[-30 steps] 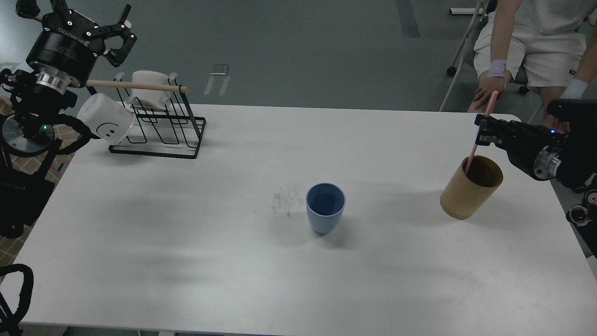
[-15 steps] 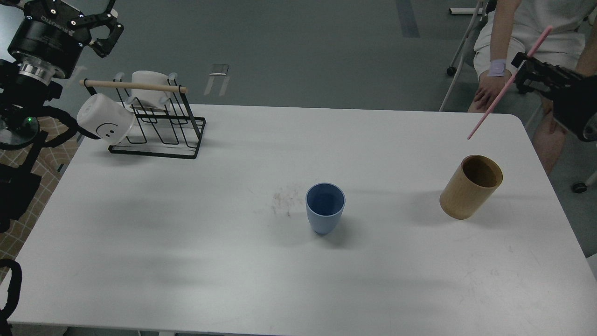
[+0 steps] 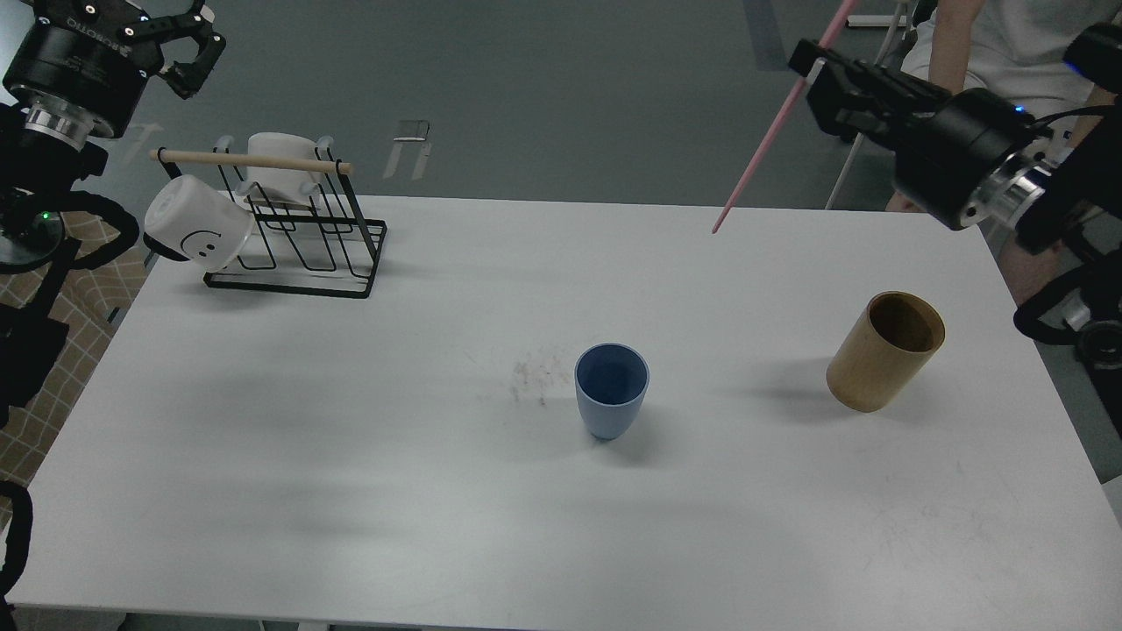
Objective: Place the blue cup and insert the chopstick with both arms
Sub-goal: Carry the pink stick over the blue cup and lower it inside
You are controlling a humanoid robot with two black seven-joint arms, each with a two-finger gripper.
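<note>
The blue cup (image 3: pixel 612 389) stands upright and empty near the middle of the white table (image 3: pixel 351 456). My right gripper (image 3: pixel 815 70) is shut on the pink chopstick (image 3: pixel 763 147) and holds it tilted in the air above the table's far right part, well above and to the right of the cup. The stick's lower tip points down and left. My left gripper (image 3: pixel 180 35) is open and empty, high at the far left, above the black wire rack (image 3: pixel 298 237).
A tan wooden cylinder holder (image 3: pixel 885 352) stands empty at the right of the table. The rack holds a white smiley-face mug (image 3: pixel 198 230), another white mug (image 3: pixel 279 158) and a wooden rod (image 3: pixel 250 161). A seated person (image 3: pixel 990 35) is behind the table's far right corner.
My right gripper lifted the chopstick out of the wooden holder and carried it up and to the left. My left gripper rose and drew back to the left.
</note>
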